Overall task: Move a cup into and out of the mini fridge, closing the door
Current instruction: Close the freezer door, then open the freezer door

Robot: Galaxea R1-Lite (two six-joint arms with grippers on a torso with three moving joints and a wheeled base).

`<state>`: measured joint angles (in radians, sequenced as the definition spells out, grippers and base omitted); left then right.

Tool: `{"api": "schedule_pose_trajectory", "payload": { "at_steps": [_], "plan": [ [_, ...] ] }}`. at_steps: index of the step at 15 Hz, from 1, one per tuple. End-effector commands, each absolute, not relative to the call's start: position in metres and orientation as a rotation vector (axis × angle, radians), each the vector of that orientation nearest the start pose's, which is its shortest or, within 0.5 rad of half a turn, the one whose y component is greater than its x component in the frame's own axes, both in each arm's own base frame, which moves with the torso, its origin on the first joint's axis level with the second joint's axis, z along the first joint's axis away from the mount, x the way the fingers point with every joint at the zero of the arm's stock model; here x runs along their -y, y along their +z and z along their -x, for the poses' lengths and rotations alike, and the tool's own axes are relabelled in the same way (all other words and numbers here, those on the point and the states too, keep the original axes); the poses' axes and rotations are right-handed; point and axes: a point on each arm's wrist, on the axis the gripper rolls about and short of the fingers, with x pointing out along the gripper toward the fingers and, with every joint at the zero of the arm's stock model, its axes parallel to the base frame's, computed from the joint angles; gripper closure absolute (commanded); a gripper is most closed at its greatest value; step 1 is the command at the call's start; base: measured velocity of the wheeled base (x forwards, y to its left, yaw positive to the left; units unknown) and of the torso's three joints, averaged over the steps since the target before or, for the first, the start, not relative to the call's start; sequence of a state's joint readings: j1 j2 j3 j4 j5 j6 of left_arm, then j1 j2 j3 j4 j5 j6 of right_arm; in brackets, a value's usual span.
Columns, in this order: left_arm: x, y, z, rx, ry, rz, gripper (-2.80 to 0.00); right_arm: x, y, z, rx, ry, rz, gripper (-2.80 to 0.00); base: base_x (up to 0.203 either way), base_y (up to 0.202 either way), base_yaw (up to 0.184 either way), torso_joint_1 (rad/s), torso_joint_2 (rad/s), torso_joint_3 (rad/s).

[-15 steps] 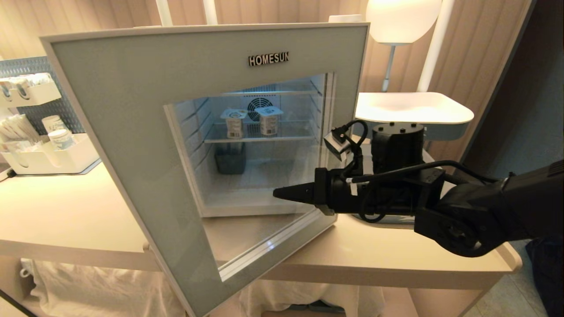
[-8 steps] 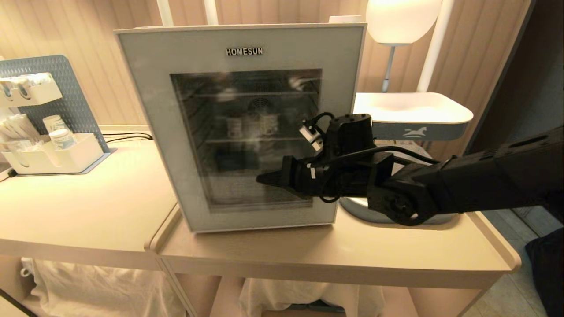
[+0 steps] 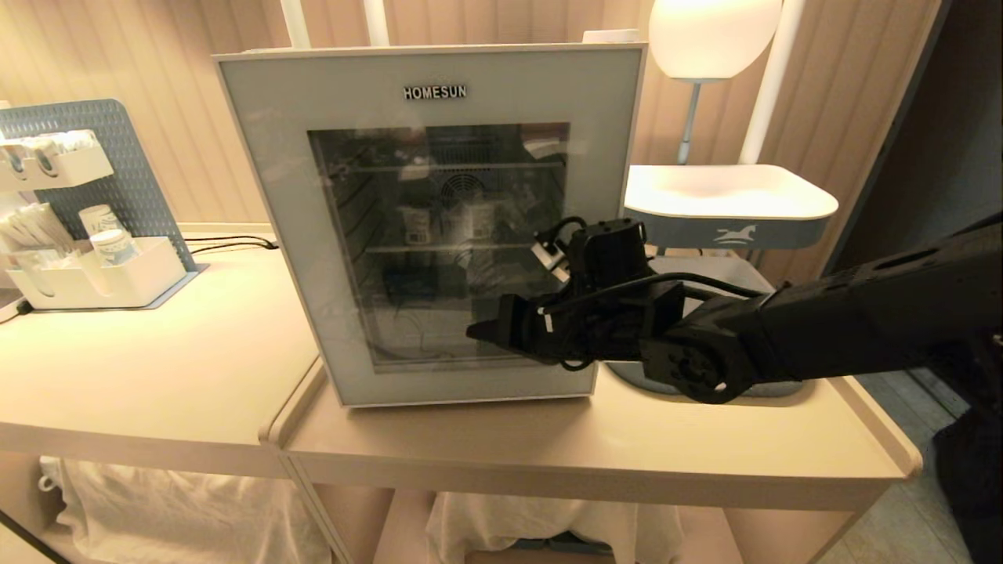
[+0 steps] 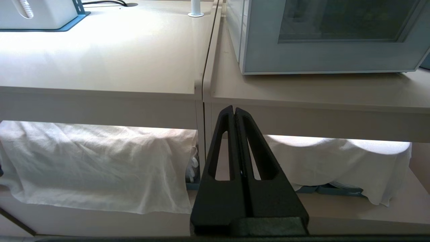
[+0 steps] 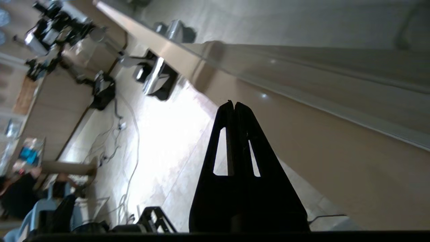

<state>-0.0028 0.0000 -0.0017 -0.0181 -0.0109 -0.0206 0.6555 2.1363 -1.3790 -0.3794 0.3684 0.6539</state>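
Note:
The mini fridge (image 4: 233, 27) stands on the right table with its door (image 3: 274, 196) shut flat against it. Through the dark glass two pale cups (image 3: 415, 223) show dimly on the wire shelf. My right gripper (image 3: 474, 330) is shut and empty. It points left, level, right in front of the lower part of the door's window; whether it touches the glass I cannot tell. In the right wrist view the shut right gripper (image 5: 234, 103) hangs beside the table edge, over the floor. My left gripper (image 4: 234, 109) is parked below the tables' front edge, shut and empty.
A white organiser (image 3: 94, 274) with paper cups and a pegboard (image 3: 133, 172) stand at the back left. A white and grey-blue stand with a tray (image 3: 729, 196) sits just right of the fridge. White cloth (image 4: 84, 161) covers the lower shelf.
The door has swung from partly open to shut. My right arm followed it in, moving left and toward the fridge front, gripper shut throughout. The left arm stayed still.

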Motion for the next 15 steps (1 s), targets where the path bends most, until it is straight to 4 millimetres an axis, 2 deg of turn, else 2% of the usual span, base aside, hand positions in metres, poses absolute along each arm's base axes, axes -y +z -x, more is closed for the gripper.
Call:
{"api": "schedule_pose_trajectory", "payload": {
  "at_steps": [1, 3, 5, 7, 8, 10, 12, 15],
  "plan": [
    [0.0, 0.078, 0.023, 0.02, -0.014, 0.021, 0.0, -0.254, 0.178, -0.321, -0.645, 0.824, -0.51, 0.0, 0.0, 0.0, 0.0, 0.0, 0.0, 0.0],
    [0.0, 0.078, 0.023, 0.018, -0.014, 0.021, 0.0, -0.22, 0.209, -0.308, -0.564, 0.766, -0.479, 0.0, 0.0, 0.0, 0.0, 0.0, 0.0, 0.0],
    [0.0, 0.078, 0.023, 0.018, -0.014, 0.021, 0.0, -0.169, 0.244, -0.292, -0.464, 0.678, -0.468, 0.0, 0.0, 0.0, 0.0, 0.0, 0.0, 0.0],
    [0.0, 0.078, 0.023, 0.02, -0.014, 0.02, 0.0, -0.112, 0.279, -0.262, -0.363, 0.565, -0.465, 0.0, 0.0, 0.0, 0.0, 0.0, 0.0, 0.0],
    [0.0, 0.078, 0.023, 0.018, -0.014, 0.021, 0.0, -0.084, 0.292, -0.242, -0.324, 0.49, -0.461, 0.0, 0.0, 0.0, 0.0, 0.0, 0.0, 0.0],
    [0.0, 0.078, 0.023, 0.02, -0.014, 0.02, 0.0, -0.037, 0.305, -0.191, -0.28, 0.266, -0.452, 0.0, 0.0, 0.0, 0.0, 0.0, 0.0, 0.0],
    [0.0, 0.078, 0.023, 0.018, -0.014, 0.021, 0.0, -0.015, 0.306, -0.136, -0.215, 0.109, -0.45, 0.0, 0.0, 0.0, 0.0, 0.0, 0.0, 0.0],
    [0.0, 0.078, 0.023, 0.018, -0.014, 0.021, 0.0, -0.002, 0.29, -0.034, -0.067, 0.045, -0.45, 0.0, 0.0, 0.0, 0.0, 0.0, 0.0, 0.0]
  ]
}}
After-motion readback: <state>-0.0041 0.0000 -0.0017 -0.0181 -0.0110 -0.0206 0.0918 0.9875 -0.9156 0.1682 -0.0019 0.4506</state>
